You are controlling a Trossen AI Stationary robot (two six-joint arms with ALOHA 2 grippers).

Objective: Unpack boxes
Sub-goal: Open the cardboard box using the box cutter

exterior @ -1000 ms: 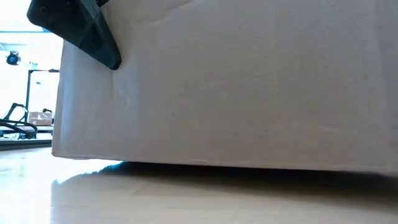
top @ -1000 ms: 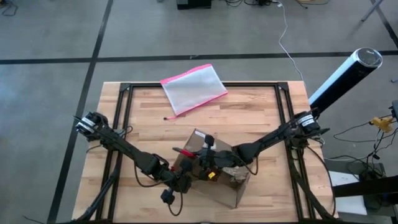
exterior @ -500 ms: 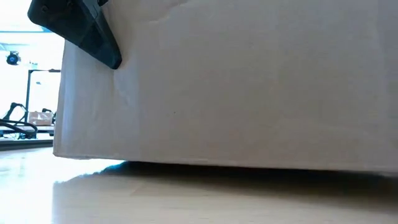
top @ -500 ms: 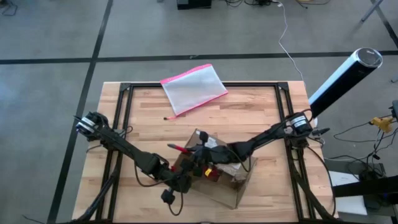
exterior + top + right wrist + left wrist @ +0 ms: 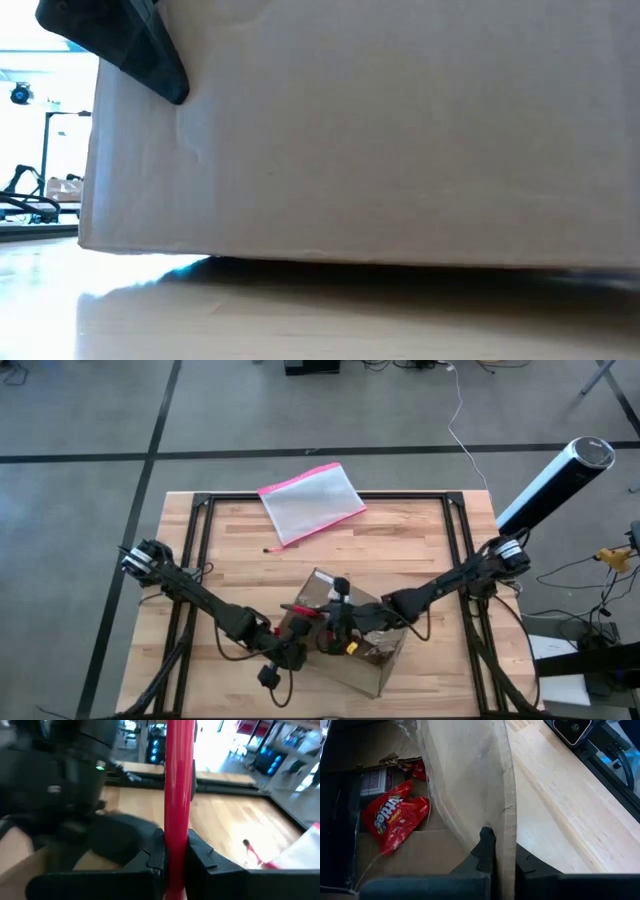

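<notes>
The brown cardboard box [image 5: 350,645] stands open near the table's front edge and fills the low view [image 5: 380,130]. My left gripper [image 5: 502,845] is shut on one of its raised flaps [image 5: 470,780], at the box's left side [image 5: 290,650]. Over the box's far left corner my right gripper [image 5: 177,845] is shut on a long red thing [image 5: 302,610]; what it is I cannot tell. Inside the box lie a red candy bag [image 5: 390,817] and a pack of cards [image 5: 372,782]. My left gripper pinches the flap's free edge [image 5: 507,820] between its two fingers, one on the flap's inner face and one on its outer face. The flap stands up from the box. My right gripper pinches the red thing's middle [image 5: 179,827] between its two fingers, which lie across it. The thing sticks out past the fingers toward the table's left [image 5: 295,607] and is held above the box.
A translucent pouch with a pink edge [image 5: 310,502] lies at the table's far edge, partly over it. A black and white cylinder [image 5: 550,485] stands off the table's right far corner. Bare wood lies between pouch and box [image 5: 330,555].
My right gripper, still shut on the red thing, went a little toward the table's left and then came back toward the right, over the box. The box's left edge has shifted slightly in the low view. My left gripper keeps its hold on the flap.
</notes>
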